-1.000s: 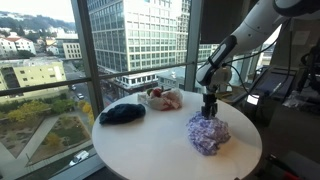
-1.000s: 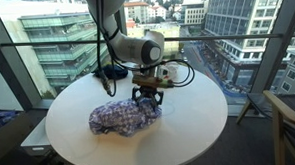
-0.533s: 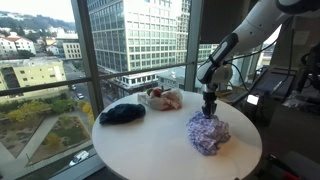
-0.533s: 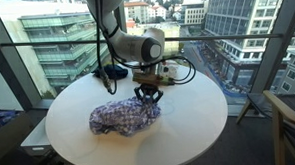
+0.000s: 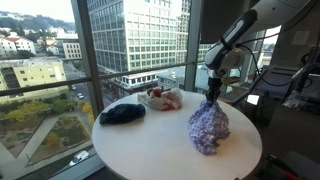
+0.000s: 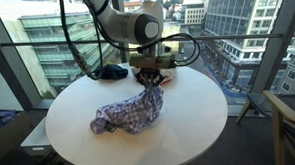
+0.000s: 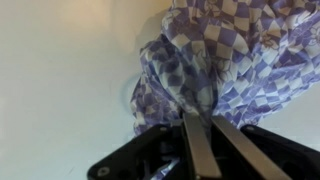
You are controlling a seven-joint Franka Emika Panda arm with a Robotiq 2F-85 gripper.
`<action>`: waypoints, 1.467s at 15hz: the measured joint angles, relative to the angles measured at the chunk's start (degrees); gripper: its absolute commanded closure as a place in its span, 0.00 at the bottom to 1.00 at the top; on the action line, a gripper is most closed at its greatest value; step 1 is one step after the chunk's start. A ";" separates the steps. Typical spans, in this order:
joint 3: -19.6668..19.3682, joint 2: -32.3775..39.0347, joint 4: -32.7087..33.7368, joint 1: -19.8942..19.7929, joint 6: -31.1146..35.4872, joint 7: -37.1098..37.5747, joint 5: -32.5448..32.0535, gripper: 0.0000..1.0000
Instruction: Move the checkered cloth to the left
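Note:
The checkered cloth (image 5: 208,128) is purple and white. One end of it is pulled up into a peak while the rest trails on the round white table (image 5: 150,140). My gripper (image 5: 212,93) is shut on that peak. In an exterior view the cloth (image 6: 129,113) hangs down from the gripper (image 6: 150,80). In the wrist view the fingers (image 7: 198,140) pinch a fold of the cloth (image 7: 215,60), and the gripper (image 7: 203,118) sits right above the bunched fabric.
A dark blue cloth (image 5: 122,113) and a red and white bundle (image 5: 165,98) lie at the far side of the table. The dark cloth (image 6: 112,70) also shows behind the arm. Windows surround the table; a chair (image 6: 289,121) stands nearby.
The gripper has shut on the checkered cloth and risen, drawing one end of it up off the table into a peak.

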 measured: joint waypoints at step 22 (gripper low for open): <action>-5.63 -44.17 -18.89 5.35 -3.87 -11.46 11.48 0.96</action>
